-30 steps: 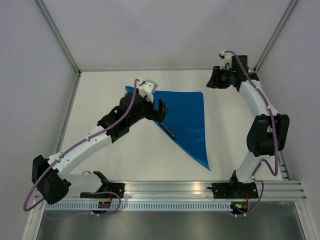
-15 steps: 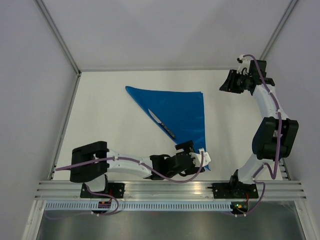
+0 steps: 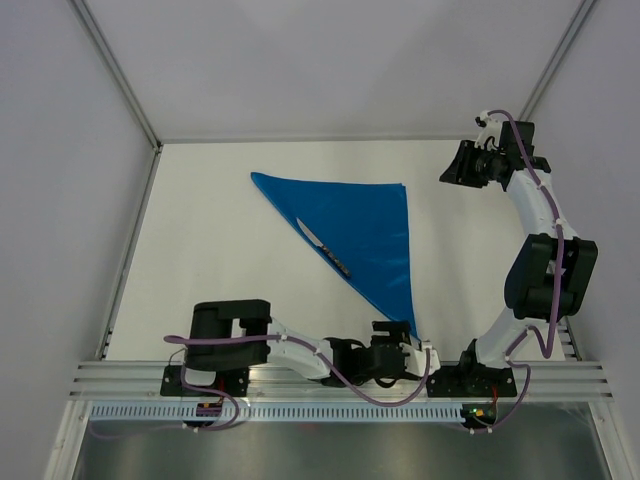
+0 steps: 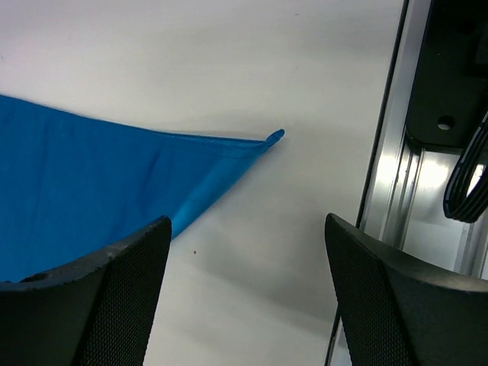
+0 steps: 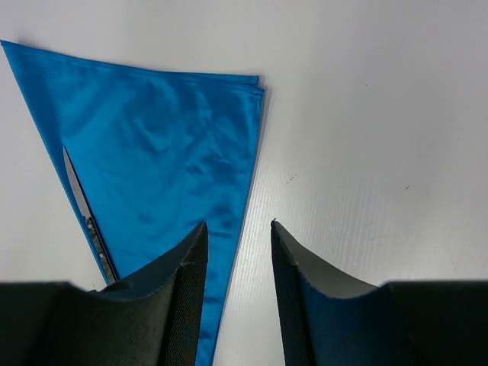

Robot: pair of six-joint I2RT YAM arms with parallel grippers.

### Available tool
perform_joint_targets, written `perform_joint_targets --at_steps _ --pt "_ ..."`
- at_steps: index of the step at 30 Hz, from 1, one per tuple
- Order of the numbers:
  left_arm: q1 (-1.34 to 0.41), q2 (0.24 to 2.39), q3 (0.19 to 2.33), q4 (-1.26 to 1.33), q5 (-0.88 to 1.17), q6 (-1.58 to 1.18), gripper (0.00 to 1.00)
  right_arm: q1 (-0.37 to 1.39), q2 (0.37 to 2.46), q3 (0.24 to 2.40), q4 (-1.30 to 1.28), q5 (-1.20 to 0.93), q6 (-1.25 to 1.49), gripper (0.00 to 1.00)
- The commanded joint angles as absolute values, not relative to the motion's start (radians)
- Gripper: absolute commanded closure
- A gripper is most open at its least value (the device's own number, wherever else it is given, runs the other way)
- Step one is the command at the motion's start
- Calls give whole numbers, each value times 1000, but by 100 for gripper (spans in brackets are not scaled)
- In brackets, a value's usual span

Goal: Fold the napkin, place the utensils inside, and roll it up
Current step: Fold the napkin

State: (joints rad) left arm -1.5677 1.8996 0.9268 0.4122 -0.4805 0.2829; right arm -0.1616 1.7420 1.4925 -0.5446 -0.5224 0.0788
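My left pincer [image 4: 245, 229] hangs spread and empty just over the napkin's [image 4: 91, 191] near tip. My right pincer [image 5: 238, 236], jaws a little apart and holding nothing, hovers off the far right corner. The napkin lies folded in a triangle, the knife [image 3: 325, 248] along its slanted edge. I judge folding and placing done and rolling next: I must pinch this tip without dragging the cloth. The rail [image 4: 389, 191] sits close beside me; bare table [image 3: 220, 260] opens leftward.

A robotics lab cell: blank white walls [image 3: 300, 60], aluminium rail [image 3: 570, 378], white table [image 3: 220, 280]
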Motion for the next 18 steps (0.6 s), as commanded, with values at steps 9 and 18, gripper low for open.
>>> perform_joint_targets --at_steps 9,18 --pt "-1571 2028 985 626 -528 380 29 -166 1695 1470 -515 -534 98 57" --pt "-1571 2065 988 661 -503 388 53 -166 1690 1462 -508 -529 98 58"
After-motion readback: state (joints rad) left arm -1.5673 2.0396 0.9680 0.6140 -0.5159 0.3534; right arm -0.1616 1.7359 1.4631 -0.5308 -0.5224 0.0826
